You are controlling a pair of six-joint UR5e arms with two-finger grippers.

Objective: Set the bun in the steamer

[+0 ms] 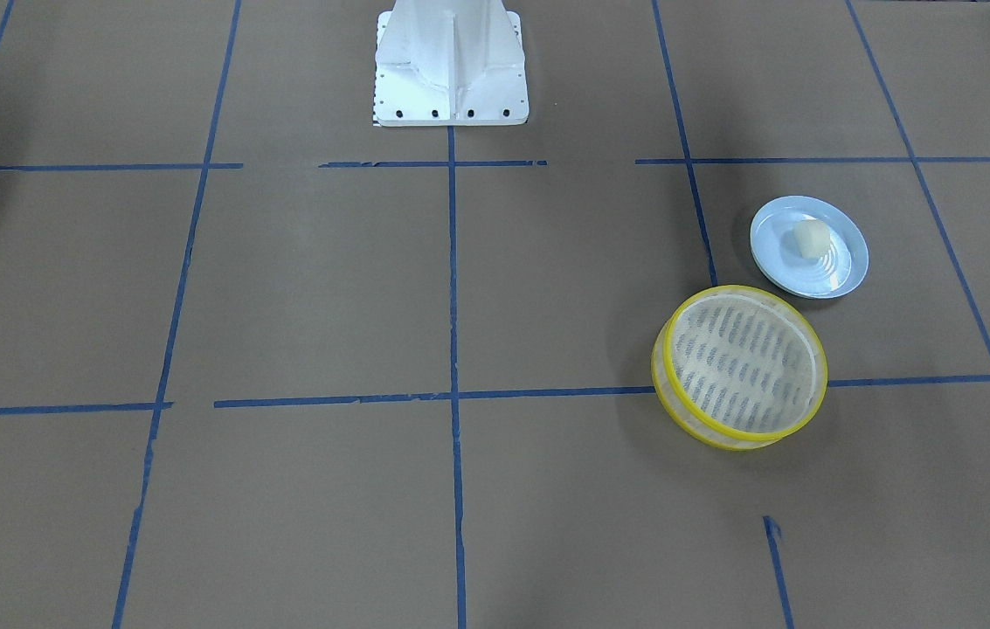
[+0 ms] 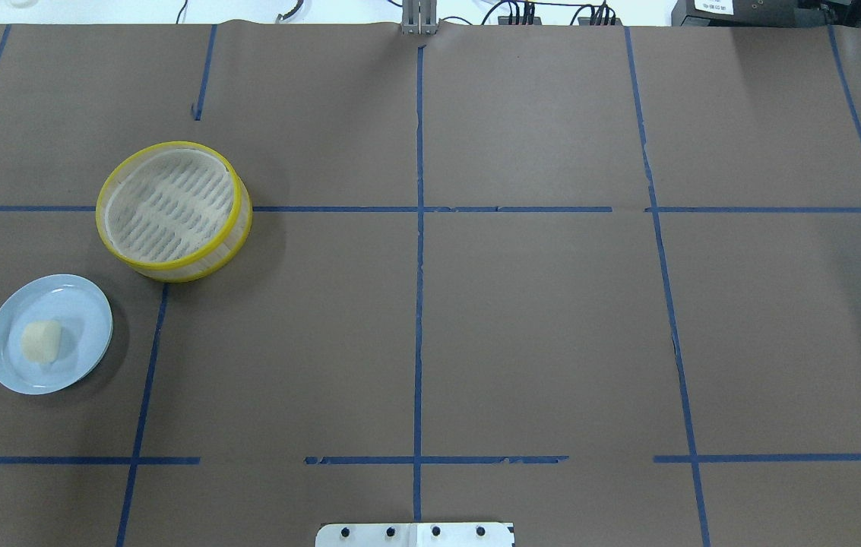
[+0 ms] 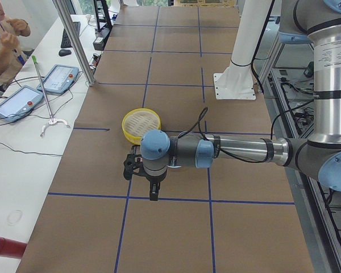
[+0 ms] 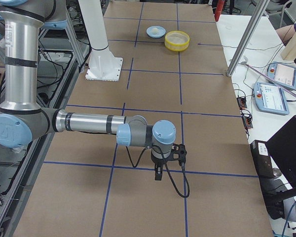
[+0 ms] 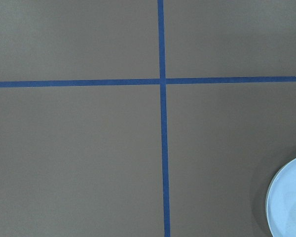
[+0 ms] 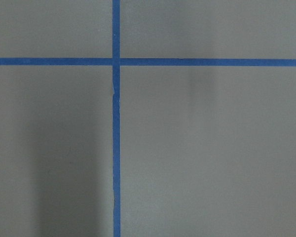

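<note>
Opening step, by the look of it: the bun [image 2: 42,340] sits on a blue plate [image 2: 88,304], near the empty steamer [image 2: 99,209] and not yet grasped. The left hand [image 3: 153,192] hangs over the bench [image 2: 536,327] near the plate, and the right hand [image 4: 158,174] is well apart. Neither touches anything, and whether either is spread cannot be told. The next move calls for the left hand to centre over the bun and descend.
</note>
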